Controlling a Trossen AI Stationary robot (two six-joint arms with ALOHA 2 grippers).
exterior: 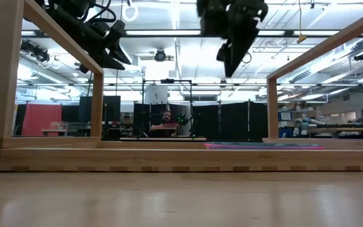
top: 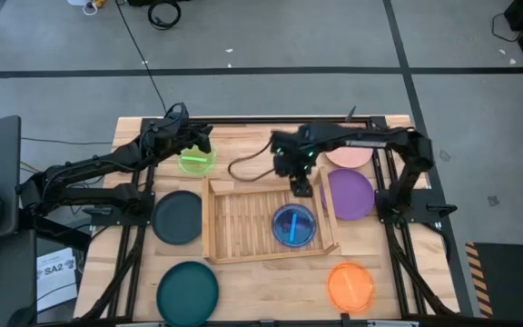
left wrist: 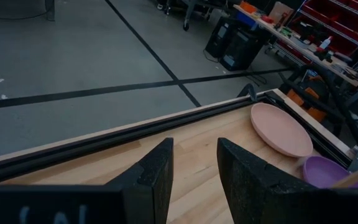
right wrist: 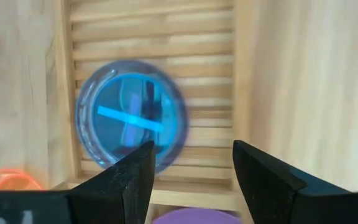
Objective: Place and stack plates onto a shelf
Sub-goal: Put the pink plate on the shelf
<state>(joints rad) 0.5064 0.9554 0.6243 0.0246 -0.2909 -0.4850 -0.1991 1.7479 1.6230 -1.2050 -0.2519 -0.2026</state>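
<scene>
Nearest the front edge of the table (top: 243,282) we see a teal plate (top: 187,292) toward the left corner and an orange plate (top: 350,285) toward the right. Farther in, the shelf (top: 218,222) lies mid-table with a blue plate (top: 293,225) already on its slats at the right end. A dark grey plate (top: 178,217) lies just outside the shelf's left side, a purple plate (top: 350,193) just outside its right.

Our right hand (top: 300,188) hangs open and empty above the shelf's far right part, with the blue plate below it toward the front edge. We judge the purple plate the next candidate: it lies just to that hand's right, far closer to the right arm than the left.

Nearer the far edge, the pink plate (top: 348,154) sits behind the purple one, and our left hand (top: 203,143) hovers by the lime green plate (top: 197,161), fingers parted, holding nothing.
</scene>
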